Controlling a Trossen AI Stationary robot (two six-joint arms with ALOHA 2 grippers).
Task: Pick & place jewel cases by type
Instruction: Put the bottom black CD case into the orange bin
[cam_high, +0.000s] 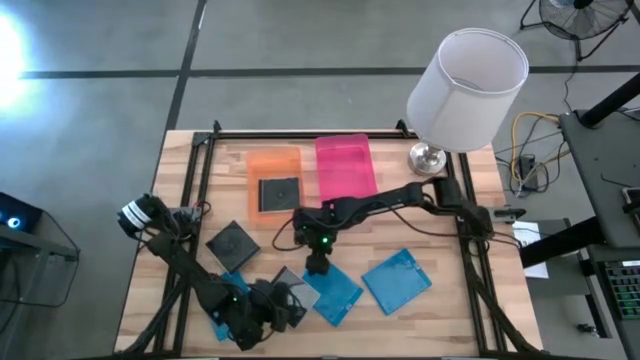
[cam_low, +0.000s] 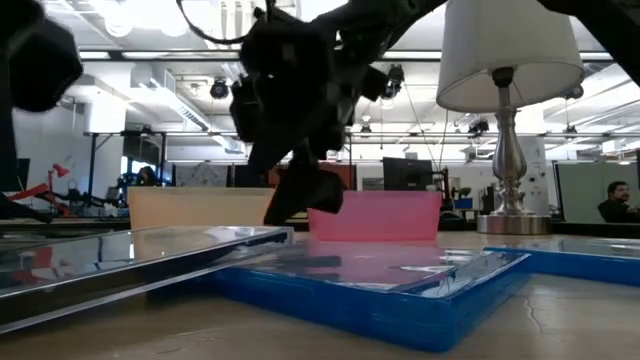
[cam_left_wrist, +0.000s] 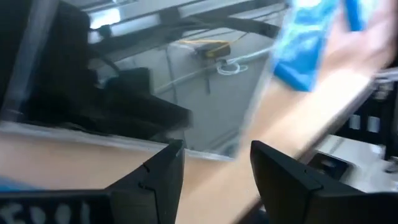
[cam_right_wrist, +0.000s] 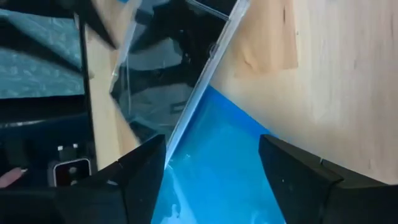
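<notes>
A clear jewel case with a grey insert (cam_high: 293, 283) lies near the table's front, one edge resting on a blue jewel case (cam_high: 337, 293). My left gripper (cam_high: 290, 312) is open at the clear case's near edge (cam_left_wrist: 205, 99). My right gripper (cam_high: 318, 268) is open and hovers above the seam between the clear case (cam_right_wrist: 168, 74) and the blue case (cam_right_wrist: 217, 168); the low view shows it (cam_low: 305, 200) clear of them. A second blue case (cam_high: 397, 281) lies to the right, a dark case (cam_high: 232, 243) to the left. My left gripper is tilted at the clear case's near edge (cam_left_wrist: 186, 149), its fingers on either side of a corner. I cannot tell whether a fingertip (cam_left_wrist: 174, 152) touches the case. The case lies tilted, its far part on the blue case (cam_low: 380, 280).
An orange tray (cam_high: 262, 165) holding a dark case (cam_high: 279, 192) and a pink tray (cam_high: 345, 165) stand at the back. A lamp (cam_high: 465, 90) stands at the back right. Another blue case (cam_high: 226, 292) lies partly under my left arm. A black frame runs around the table.
</notes>
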